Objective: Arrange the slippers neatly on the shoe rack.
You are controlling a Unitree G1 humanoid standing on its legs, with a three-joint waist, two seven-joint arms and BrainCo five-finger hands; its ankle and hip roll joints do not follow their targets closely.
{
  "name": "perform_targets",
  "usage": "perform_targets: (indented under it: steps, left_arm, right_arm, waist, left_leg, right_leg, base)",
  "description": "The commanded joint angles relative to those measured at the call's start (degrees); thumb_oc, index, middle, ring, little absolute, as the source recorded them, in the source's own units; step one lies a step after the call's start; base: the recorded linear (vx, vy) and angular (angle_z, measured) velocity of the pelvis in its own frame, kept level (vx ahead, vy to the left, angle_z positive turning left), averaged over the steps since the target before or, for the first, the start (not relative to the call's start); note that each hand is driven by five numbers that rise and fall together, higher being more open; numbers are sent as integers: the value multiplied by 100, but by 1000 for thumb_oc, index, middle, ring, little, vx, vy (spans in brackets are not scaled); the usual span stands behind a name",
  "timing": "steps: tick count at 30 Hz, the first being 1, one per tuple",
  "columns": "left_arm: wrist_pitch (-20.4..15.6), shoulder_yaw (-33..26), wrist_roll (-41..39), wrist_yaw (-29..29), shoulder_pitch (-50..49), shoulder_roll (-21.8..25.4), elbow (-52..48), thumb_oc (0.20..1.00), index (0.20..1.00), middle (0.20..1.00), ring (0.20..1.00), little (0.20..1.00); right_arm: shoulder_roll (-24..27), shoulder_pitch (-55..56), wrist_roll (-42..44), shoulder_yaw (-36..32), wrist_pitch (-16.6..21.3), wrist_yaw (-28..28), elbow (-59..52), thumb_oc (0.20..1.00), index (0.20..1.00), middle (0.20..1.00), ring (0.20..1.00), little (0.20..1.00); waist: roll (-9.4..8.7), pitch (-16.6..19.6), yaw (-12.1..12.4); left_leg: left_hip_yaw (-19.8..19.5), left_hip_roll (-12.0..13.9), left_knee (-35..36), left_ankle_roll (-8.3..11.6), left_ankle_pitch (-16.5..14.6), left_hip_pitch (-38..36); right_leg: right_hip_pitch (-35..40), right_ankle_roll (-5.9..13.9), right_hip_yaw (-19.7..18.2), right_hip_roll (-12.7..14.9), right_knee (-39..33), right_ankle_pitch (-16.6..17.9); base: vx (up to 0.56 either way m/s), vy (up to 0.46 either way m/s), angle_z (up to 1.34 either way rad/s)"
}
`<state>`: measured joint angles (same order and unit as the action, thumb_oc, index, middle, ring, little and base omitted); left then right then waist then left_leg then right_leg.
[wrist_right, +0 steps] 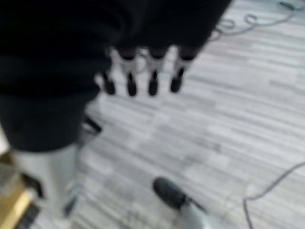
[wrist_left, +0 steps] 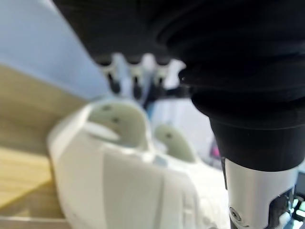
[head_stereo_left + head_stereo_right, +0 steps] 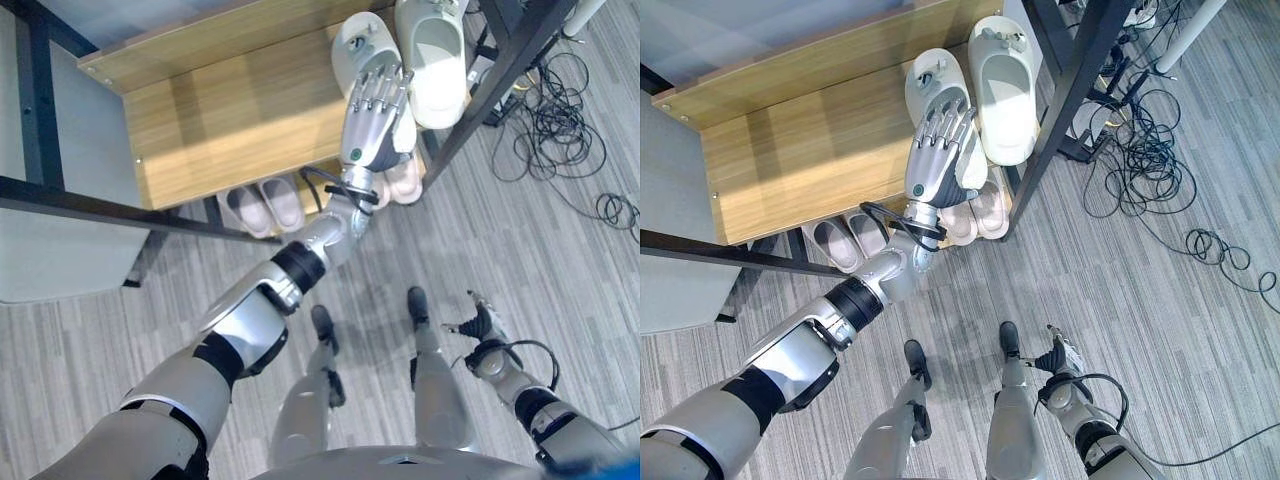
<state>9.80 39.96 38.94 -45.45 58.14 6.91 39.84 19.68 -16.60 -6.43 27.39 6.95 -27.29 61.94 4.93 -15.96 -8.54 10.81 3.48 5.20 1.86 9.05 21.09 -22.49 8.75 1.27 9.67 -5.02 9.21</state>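
Wooden shoe rack (image 3: 210,120) carries two white slippers (image 3: 1005,85), likely light, stiff foam best gripped at the heel rim; left hand (image 3: 375,115) hovers flat-fingered above one, right hand (image 3: 480,318) hangs relaxed, empty.

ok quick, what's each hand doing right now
Left hand: open, straight fingers hovering above the white slipper on the shoe rack.
Right hand: open, holding nothing, hanging low over the floor.

Two white slippers (image 3: 985,95) set side by side, soles down, on wooden shoe rack (image 3: 800,150) shelf, right end. Pale pairs seen on lower shelf.
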Motion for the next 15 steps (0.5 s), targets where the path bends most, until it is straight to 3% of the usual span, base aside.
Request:
perform_targets:
  steps: [1,15]
  left_arm:
    - [-37,-324,123,-284,783,-191,566,1000,1000,1000,1000,1000]
    - [35,-217,149,-296,955,-158,829,1000,1000,1000,1000,1000]
  right_arm:
    - [139,-366,-61,50,154,-153,174,1000,1000,1000,1000,1000]
    - [165,-504,-52,75,167,-225,234,1000,1000,1000,1000,1000]
  waist:
    - [-281,-111,85]
    - [-315,-116,67]
  left_leg:
    - [-598,167,-20,398,-179,382]
    - [-610,204,-20,394,-158,440]
  right_leg:
    - [-180,232,384,190,268,-318]
    - [-255,209,346,147,291,-330]
  base:
    - [0,0,0]
    - [0,0,-2]
